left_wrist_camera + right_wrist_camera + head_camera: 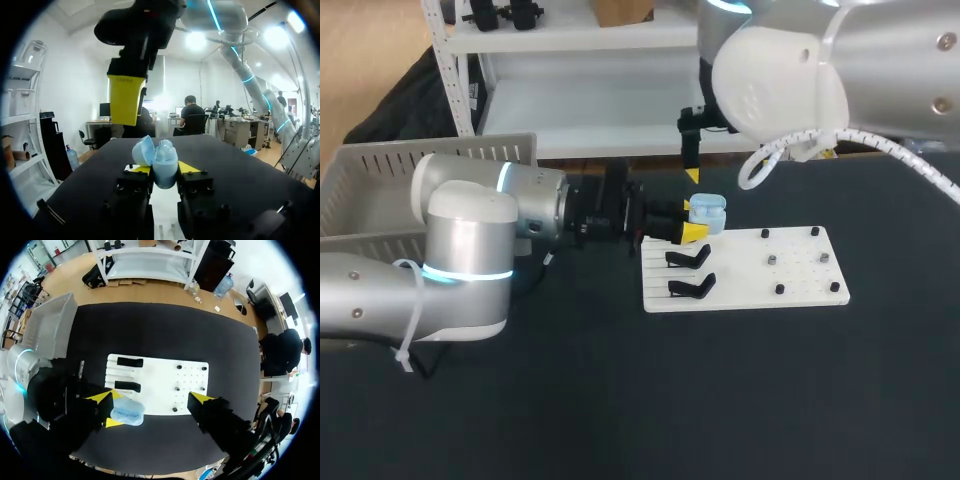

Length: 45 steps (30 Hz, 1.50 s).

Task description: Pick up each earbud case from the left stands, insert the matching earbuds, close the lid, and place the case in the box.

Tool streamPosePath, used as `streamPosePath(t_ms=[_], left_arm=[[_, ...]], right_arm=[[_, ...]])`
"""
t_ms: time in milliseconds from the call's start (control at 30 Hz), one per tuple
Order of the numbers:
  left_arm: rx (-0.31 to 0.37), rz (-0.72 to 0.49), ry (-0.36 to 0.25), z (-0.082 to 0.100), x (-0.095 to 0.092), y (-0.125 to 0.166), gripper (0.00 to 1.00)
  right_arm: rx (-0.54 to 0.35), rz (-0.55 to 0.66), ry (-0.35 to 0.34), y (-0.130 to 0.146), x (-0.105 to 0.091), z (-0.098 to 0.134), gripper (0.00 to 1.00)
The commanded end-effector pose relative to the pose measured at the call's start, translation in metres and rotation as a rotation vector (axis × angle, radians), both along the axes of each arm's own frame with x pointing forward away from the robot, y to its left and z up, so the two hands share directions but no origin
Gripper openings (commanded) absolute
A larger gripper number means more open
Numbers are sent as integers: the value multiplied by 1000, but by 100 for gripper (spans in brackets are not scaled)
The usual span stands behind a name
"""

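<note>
A light blue earbud case [708,210] hangs over the left part of the white board [750,285]. My left gripper [693,221] is shut on it from two sides. In the left wrist view the case [160,162] stands between the yellow tips with its lid tilted open. My right gripper [152,398] hovers above the case [127,414], its fingers spread wide and holding nothing. One of its yellow fingertips [692,176] shows just above the case; that fingertip [125,99] looms over the case in the left wrist view. Two black stands [688,258] [692,288] on the board are bare.
Several small dark pegs [772,260] stand on the board's right half. A grey slotted bin [380,190] sits at the table's far left, behind my left arm. My right arm's bulky joint covers the upper right of the head view.
</note>
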<state>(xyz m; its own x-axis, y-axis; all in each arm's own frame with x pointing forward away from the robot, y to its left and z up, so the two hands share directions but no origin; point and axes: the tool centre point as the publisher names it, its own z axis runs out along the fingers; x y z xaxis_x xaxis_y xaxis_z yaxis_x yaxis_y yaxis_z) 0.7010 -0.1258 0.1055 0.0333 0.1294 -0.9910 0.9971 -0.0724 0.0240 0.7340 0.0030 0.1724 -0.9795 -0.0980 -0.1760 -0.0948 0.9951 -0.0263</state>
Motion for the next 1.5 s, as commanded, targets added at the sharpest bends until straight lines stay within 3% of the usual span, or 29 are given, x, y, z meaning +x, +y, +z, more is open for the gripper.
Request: streamPosePath(t_ms=[33,333,633,933,1067,1267,1500], left_arm=[[1,1,0,0,0,0,0],[1,1,0,0,0,0,0],[1,1,0,0,0,0,0],[1,1,0,0,0,0,0],[1,1,0,0,0,0,0],[1,1,0,0,0,0,0],[-5,92,-10,12,9,25,0]], right_arm=[[-1,-25,10,-6,14,-7,100],[-6,-56,42,-16,22,-22,100],[-4,-29,107,-14,1,-36,100],[-3,-9,124,-16,-24,-32,100],[12,-22,63,-21,-27,-23,100],[88,-27,-92,-38,-33,4,100],[171,95,-249,-47,-55,22,100]])
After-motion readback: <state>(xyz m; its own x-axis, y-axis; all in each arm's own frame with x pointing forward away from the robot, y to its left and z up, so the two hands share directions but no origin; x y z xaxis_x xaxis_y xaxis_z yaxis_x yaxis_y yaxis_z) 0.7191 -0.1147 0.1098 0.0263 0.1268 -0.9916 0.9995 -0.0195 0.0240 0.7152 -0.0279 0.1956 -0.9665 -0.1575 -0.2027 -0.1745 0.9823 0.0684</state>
